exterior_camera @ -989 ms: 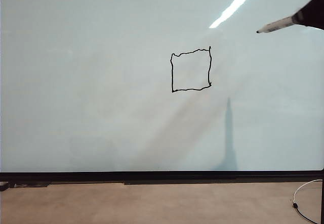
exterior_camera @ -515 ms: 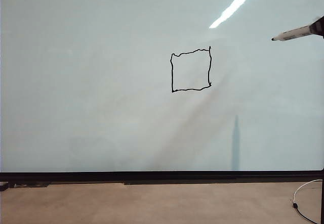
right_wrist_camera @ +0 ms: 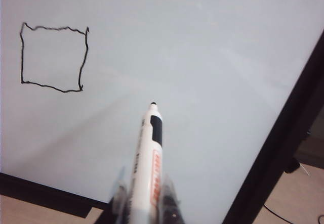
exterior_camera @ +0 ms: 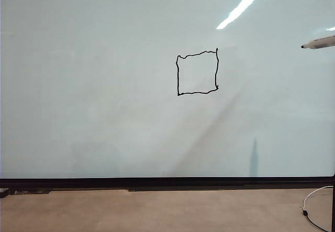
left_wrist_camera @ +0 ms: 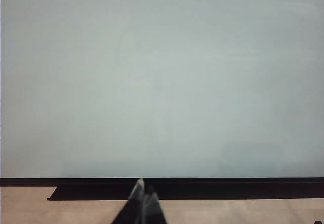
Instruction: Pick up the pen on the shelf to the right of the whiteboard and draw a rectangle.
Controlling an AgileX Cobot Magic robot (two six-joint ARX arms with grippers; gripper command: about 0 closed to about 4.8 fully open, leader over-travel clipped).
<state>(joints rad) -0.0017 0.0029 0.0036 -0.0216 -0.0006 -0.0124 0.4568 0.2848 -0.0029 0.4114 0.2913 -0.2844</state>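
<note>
Now: rectangle [exterior_camera: 197,72] closed on whiteboard [exterior_camera: 94,111]. Pen [right_wrist_camera: 148,158] clamped in right gripper [right_wrist_camera: 144,204], right of rectangle, tip off board, likely because drawing done. Left gripper [left_wrist_camera: 144,198] below whiteboard, fingers together, idle.

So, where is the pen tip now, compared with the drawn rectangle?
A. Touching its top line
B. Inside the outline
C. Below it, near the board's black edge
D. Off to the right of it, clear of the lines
D: in the exterior view the pen, held in the right gripper, shows at the right edge, well apart from the closed rectangle.
</note>
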